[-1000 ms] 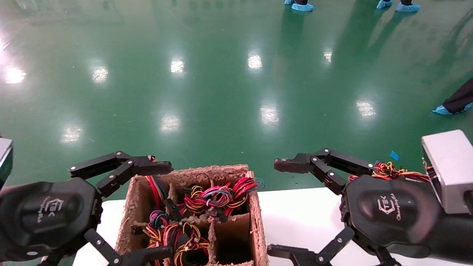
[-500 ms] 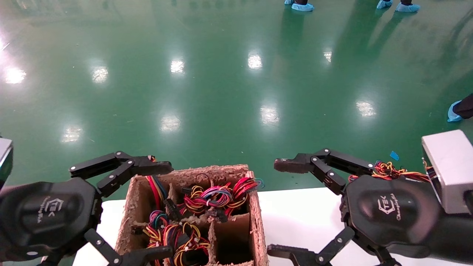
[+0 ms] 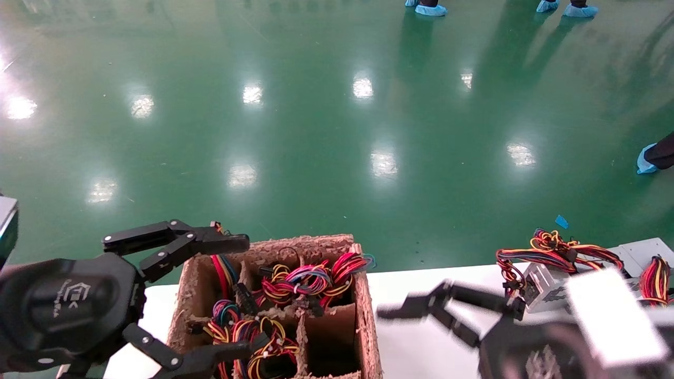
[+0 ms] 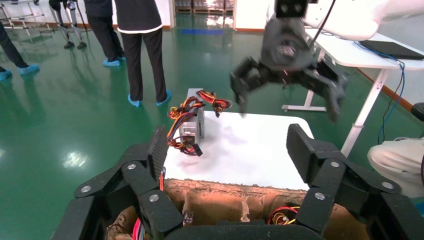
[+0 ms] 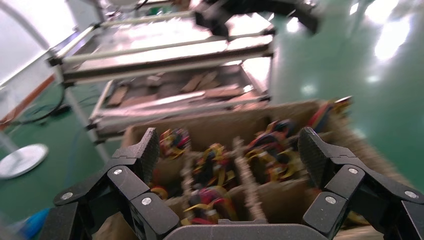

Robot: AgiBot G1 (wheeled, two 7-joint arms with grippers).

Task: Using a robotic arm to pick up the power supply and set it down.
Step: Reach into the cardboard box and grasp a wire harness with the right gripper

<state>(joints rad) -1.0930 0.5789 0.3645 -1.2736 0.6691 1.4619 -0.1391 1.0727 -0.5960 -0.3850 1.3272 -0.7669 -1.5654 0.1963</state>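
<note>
resting on the white counter (image 3: pixel 421 300) at its right end, the power supply (image 3: pixel 545 287) trails coloured wires, while the right tool (image 4: pixel 289 85) hangs empty with fingers spread above the counter and the left tool (image 3: pixel 213 300) straddles the brown divider box (image 3: pixel 366 316), likewise spread.

Two grippers: left gripper (image 3: pixel 210 300), right gripper (image 3: pixel 389 316). Two power supplies (image 3: pixel 545 287) at frame right. One brown divider box (image 3: pixel 363 295) at lower centre. One white table (image 3: pixel 421 295).
</note>
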